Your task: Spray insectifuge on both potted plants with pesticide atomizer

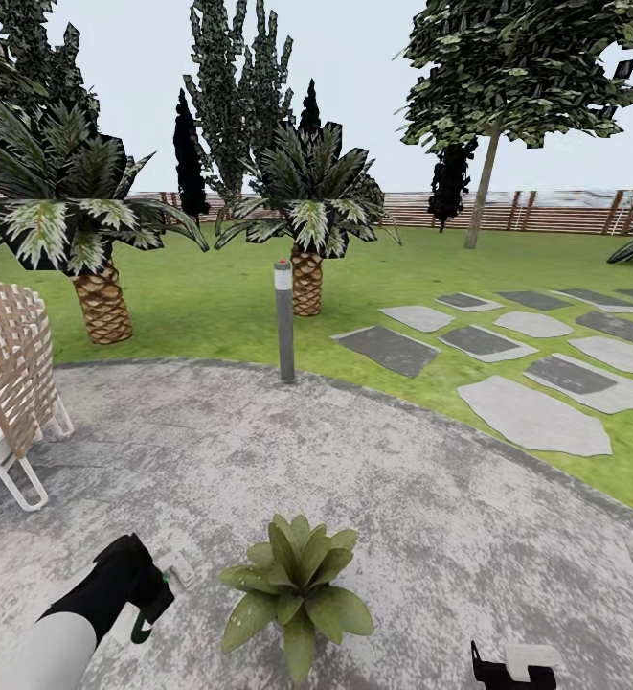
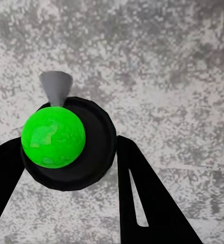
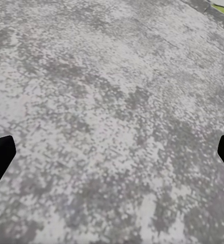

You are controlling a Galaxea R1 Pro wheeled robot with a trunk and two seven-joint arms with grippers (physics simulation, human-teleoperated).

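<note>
Clamped between the two black fingers (image 2: 142, 198) of the left gripper (image 2: 66, 152) sits the pesticide atomizer (image 2: 66, 140) — seen from above in the left wrist view as a bright green dome on a black collar with a grey nozzle pointing away. In the head view the left gripper (image 1: 148, 599) holds it low over the speckled grey paving (image 1: 402, 498), just beside a potted plant (image 1: 295, 589). The right gripper (image 1: 512, 668) hangs low on the other side of that plant, its fingers (image 3: 0, 157) spread wide over bare paving. Farther out stand a grey bollard lamp (image 1: 284, 321), two palms (image 1: 306, 220), stepping stones (image 1: 536, 412) and a slat fence (image 1: 546, 211).
</note>
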